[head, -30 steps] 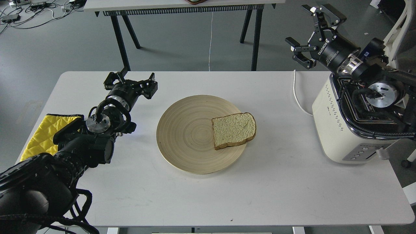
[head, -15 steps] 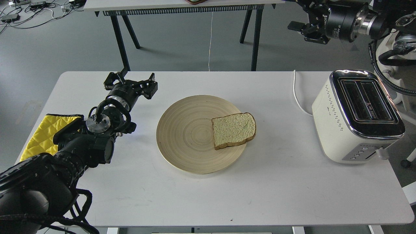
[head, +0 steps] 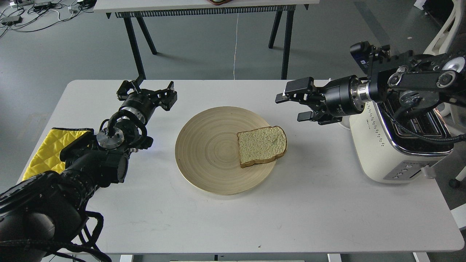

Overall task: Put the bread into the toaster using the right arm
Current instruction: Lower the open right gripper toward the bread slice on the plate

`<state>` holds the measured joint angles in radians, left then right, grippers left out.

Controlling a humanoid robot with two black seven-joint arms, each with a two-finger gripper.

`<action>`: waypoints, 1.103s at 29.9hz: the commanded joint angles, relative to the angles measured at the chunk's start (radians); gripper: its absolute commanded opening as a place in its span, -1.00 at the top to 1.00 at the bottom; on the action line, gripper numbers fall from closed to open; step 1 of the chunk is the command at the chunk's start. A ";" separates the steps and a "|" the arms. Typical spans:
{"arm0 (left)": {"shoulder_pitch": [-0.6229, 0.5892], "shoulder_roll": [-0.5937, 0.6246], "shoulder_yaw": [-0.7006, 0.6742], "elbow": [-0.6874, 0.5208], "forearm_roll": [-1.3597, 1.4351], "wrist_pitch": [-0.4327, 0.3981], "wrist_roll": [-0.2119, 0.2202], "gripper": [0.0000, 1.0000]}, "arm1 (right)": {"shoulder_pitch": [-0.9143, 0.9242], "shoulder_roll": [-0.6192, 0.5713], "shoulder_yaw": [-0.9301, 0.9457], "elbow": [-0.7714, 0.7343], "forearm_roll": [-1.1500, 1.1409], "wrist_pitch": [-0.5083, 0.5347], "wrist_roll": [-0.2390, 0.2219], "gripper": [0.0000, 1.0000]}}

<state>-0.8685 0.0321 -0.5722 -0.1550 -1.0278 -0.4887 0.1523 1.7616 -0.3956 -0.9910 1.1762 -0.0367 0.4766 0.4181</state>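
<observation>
A slice of pale bread (head: 261,146) with a brown crust lies flat on the right side of a round wooden plate (head: 207,153). The cream-white toaster (head: 382,149) stands at the table's right edge, its chrome top partly hidden by my right arm. My right gripper (head: 291,106) is open and empty, pointing left, up and to the right of the bread and apart from it. My left gripper (head: 146,91) is open and empty above the table's left part, left of the plate.
A yellow quilted cloth (head: 47,149) lies at the table's left edge under my left arm. The toaster's white cord (head: 332,105) runs along the table to its left. Another table's black legs (head: 136,40) stand beyond the far edge.
My right arm swung down from high at the upper right and now reaches leftward over the toaster, bringing its gripper close to the bread. The left arm, bread and plate have not moved.
</observation>
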 commanded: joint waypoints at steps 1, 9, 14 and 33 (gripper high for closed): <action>0.000 0.000 0.000 0.000 0.000 0.000 0.000 -1.00 | 0.001 -0.006 0.003 0.026 -0.002 -0.026 -0.015 -0.92; 0.000 -0.001 0.000 0.000 0.000 0.000 0.000 -1.00 | -0.062 -0.008 0.008 -0.047 -0.183 -0.094 -0.087 -0.93; 0.000 -0.001 0.000 0.000 0.000 0.000 0.000 -1.00 | -0.097 -0.008 0.008 -0.079 -0.198 -0.105 -0.088 -0.93; 0.000 -0.003 0.000 0.000 0.000 0.000 0.000 -1.00 | -0.275 0.072 0.120 -0.234 -0.200 -0.139 -0.098 -0.91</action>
<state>-0.8683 0.0290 -0.5722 -0.1560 -1.0277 -0.4887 0.1526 1.4993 -0.3364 -0.8781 0.9427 -0.2371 0.3417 0.3216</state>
